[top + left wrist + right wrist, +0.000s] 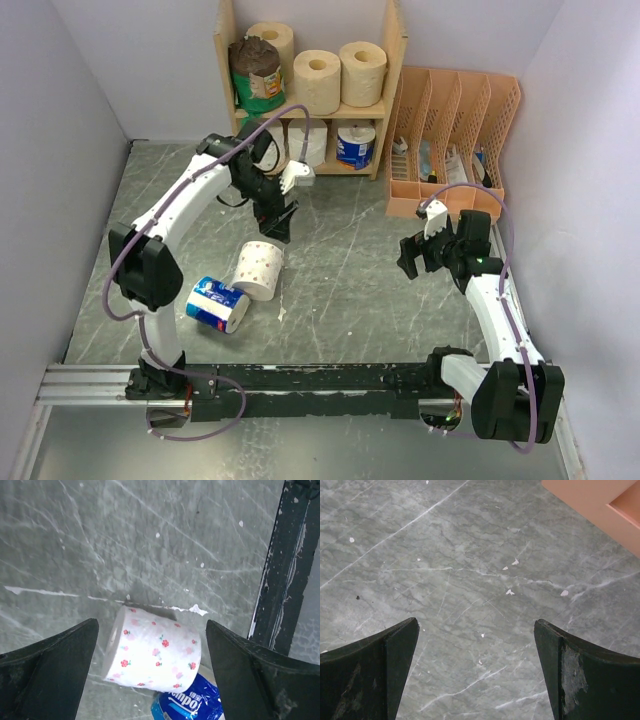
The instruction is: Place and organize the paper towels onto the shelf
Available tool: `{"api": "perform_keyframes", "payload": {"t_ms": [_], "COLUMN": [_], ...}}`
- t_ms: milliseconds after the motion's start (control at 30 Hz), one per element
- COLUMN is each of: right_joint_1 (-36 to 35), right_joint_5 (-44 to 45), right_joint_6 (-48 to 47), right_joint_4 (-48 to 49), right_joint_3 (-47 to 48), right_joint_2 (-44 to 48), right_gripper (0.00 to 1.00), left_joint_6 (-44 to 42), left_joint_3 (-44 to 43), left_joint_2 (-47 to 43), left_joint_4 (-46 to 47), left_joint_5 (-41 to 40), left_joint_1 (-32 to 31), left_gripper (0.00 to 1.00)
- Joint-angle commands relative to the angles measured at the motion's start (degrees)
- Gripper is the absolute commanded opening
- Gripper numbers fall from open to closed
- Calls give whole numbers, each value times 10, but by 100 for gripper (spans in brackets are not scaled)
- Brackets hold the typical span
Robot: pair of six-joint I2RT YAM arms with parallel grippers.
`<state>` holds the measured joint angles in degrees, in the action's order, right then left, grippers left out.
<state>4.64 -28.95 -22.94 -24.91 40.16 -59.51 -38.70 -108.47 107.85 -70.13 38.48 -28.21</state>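
1. Left claw (278,222) is spread about as wide as it goes and has nothing in it. It hangs over the table (350,270), between the shelf (392,60) and the two loose rolls.
2. The obvious next pick is the white roll with little red flowers (258,270). It sits just on the near side of that claw, towards the arm bases, so my guess is the move is a short reach back and down.
3. In the left wrist view the flowered roll (155,652) lies on its side right in the gap between the fingers (50,675). Its long axis runs roughly from one finger to the other, with the hollow end facing the left-hand finger.
4. So closing as-is would probably pinch it end to end. Turning the wrist to grab it around the belly might hold better, but that's just my take.
5. A blue-wrapped roll (217,304) is touching it on the far side from the claw and could get nudged.
6. Right claw (410,262) is wide open and empty too, over bare table by the peach file organizer (450,110), well away from both rolls. Left arm is clearly nearer.
7. The shelf already has rolls on both tiers.
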Motion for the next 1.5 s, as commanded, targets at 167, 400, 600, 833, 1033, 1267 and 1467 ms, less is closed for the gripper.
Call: {"api": "perform_keyframes", "payload": {"t_ms": [167, 400, 600, 833, 1033, 1267, 1467], "right_joint_1": [1, 1, 2, 1, 1, 1, 1], "right_joint_5": [-2, 0, -1, -1, -1, 0, 1], "right_joint_6": [-9, -15, -17, -19, -19, -20, -20], "right_joint_4": [1, 2, 1, 1, 2, 2, 2], "right_joint_3": [5, -1, -2, -4, -3, -3, -4], "right_joint_2": [9, 8, 7, 5, 4, 3, 1], "right_gripper": [100, 100, 100, 100, 100, 100, 100], "left_joint_6": [-106, -127, -146, -146, -158, -160, -154], "left_joint_3": [-26, -13, -5, 36, 48, 66, 75], "left_joint_2": [83, 111, 131, 126, 130, 133, 130], "left_joint_4": [-99, -90, -107, -89, -104, -107, -108], "left_joint_5": [23, -15, -3, -22, -9, -9, -15], "left_joint_1": [54, 66, 83, 83, 82, 75, 67], "left_gripper": [97, 96, 93, 91, 84, 45, 7]}}
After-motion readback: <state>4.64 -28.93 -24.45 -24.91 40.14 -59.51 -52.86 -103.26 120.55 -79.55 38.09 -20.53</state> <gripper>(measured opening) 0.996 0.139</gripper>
